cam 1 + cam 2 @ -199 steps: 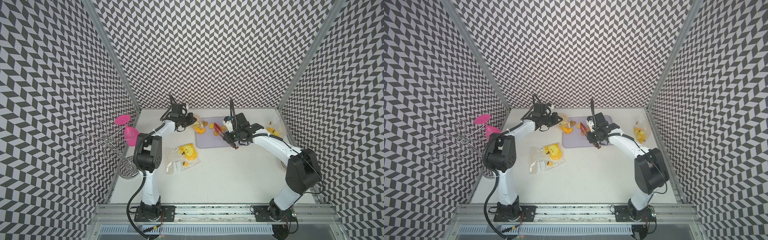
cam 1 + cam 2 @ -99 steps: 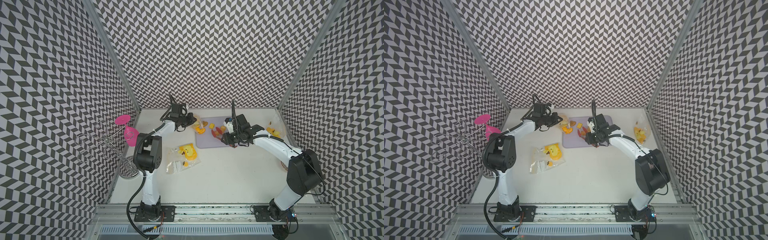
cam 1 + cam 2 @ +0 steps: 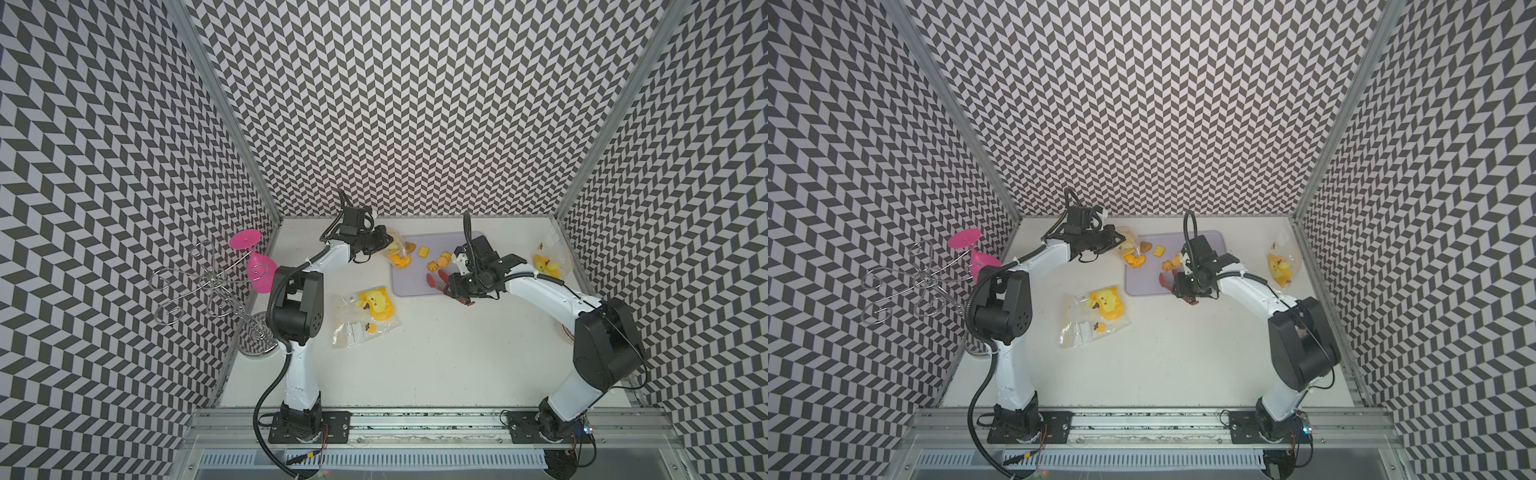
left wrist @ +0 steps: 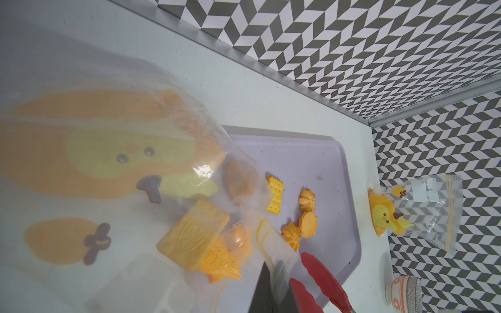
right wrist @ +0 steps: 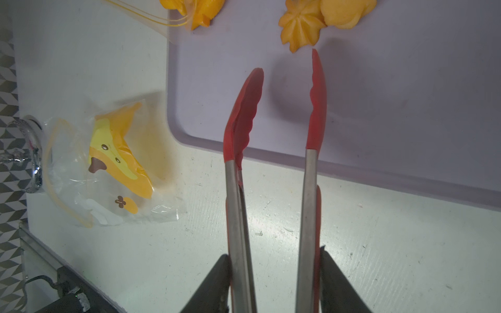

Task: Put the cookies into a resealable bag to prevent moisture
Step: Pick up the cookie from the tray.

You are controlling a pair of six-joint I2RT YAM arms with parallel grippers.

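Widening over the last second, the tongs (image 5: 244,108) clamped between the right fingers (image 5: 214,284) now gape empty at the tray's (image 4: 311,157) 6 o'clock. Left fingers (image 4: 268,298) stay pinching the bag (image 4: 108,151) at 10 o'clock. Several cookies (image 4: 307,200) remain on the tray, others are bagged; the next pickup appears imminent.

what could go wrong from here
The tongs in the right hand stand open and empty near the flower cookie; a closing tip could nudge it away instead of pinching it. The star cookie lies at the mouth of the bag that the left hand holds; it might slide out.
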